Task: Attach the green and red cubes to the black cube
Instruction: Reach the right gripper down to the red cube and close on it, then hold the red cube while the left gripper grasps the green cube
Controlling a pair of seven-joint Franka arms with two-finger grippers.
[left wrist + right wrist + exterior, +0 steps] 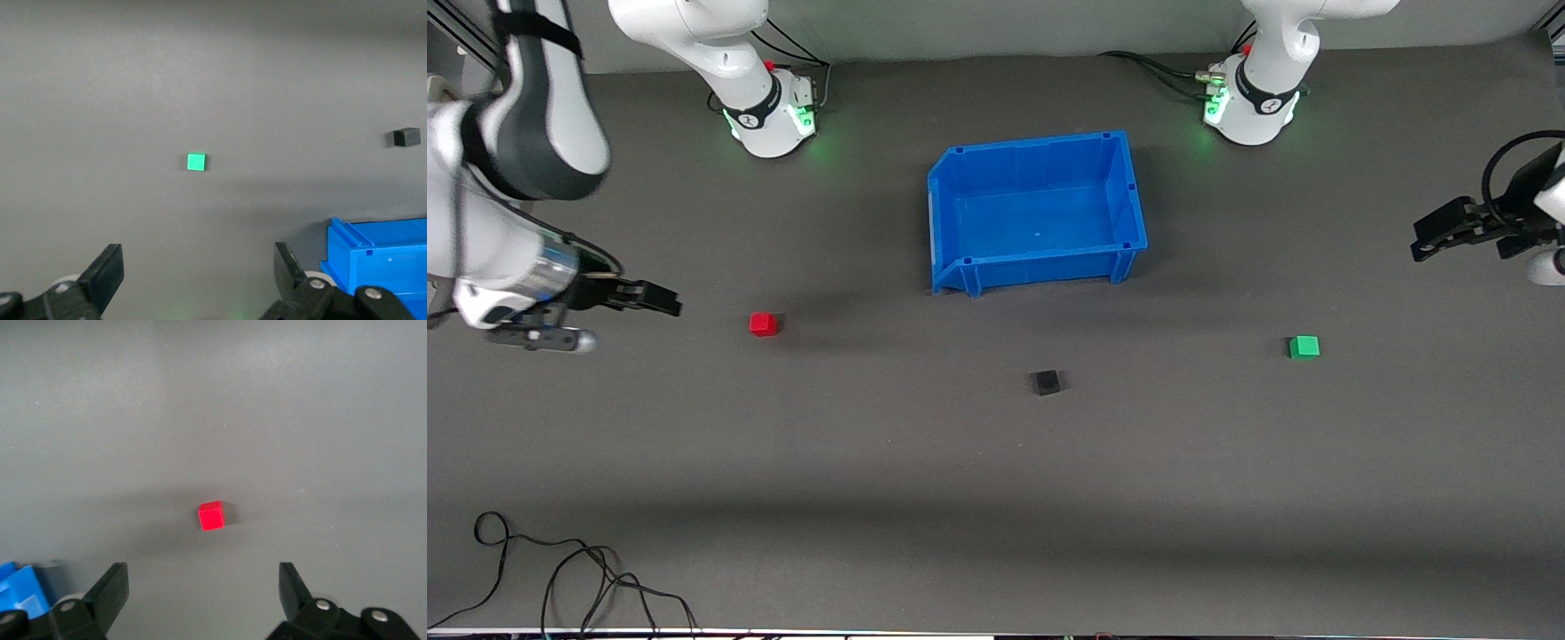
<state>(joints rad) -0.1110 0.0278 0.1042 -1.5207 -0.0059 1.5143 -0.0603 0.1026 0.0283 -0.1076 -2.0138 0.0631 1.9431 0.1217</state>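
Note:
The black cube [1046, 382] lies on the dark grey mat, nearer the front camera than the blue bin; it also shows in the left wrist view [406, 137]. The red cube [763, 324] lies toward the right arm's end and shows in the right wrist view [211, 516]. The green cube [1304, 347] lies toward the left arm's end and shows in the left wrist view [196, 162]. My right gripper [667, 303] is open and empty, up over the mat beside the red cube. My left gripper [1427, 242] is open and empty, up over the mat at the left arm's end.
An empty blue bin [951, 222] stands mid-table between the two arm bases; its corner shows in the left wrist view [373, 250] and the right wrist view [20, 587]. A black cable [560, 578] lies at the mat's near edge toward the right arm's end.

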